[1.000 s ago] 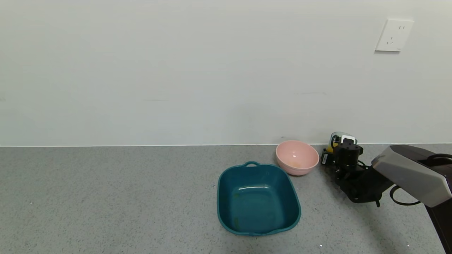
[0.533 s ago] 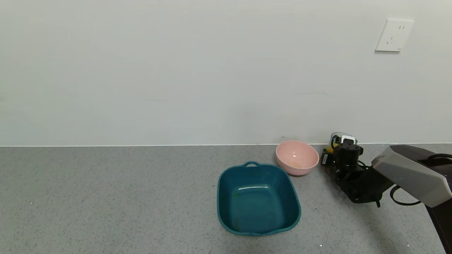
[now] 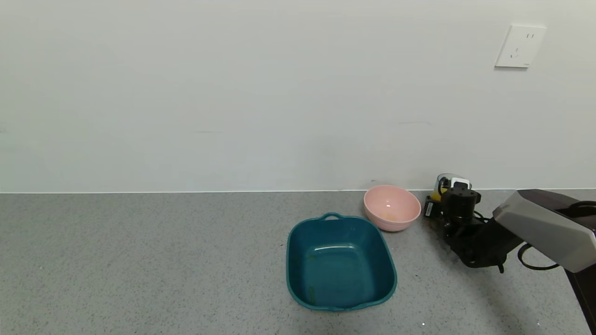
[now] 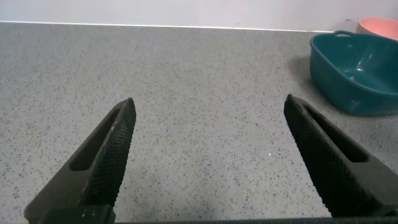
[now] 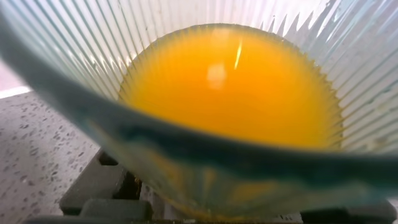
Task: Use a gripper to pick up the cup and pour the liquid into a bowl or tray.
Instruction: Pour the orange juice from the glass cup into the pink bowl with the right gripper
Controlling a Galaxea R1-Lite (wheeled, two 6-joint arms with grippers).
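Note:
The cup [image 3: 446, 179], a translucent blue-grey tumbler, stands against the wall at the far right of the counter, just right of the pink bowl [image 3: 392, 207]. My right gripper [image 3: 442, 191] reaches it from the near side and is shut on the cup; its fingertips are hidden behind its own black body. In the right wrist view the ribbed cup wall [image 5: 74, 56] fills the picture, and orange liquid [image 5: 230, 87] lies level inside. My left gripper [image 4: 208, 155] is open above bare counter and does not show in the head view.
A dark teal square tub [image 3: 289, 270] with handles sits in front of the bowl, a little to its left. The wall runs directly behind the cup and bowl, with a socket [image 3: 519, 46] above. Grey speckled counter stretches out to the left.
My right arm's grey cover has shifted slightly to the right. The cup, bowl and tub stay where they were.

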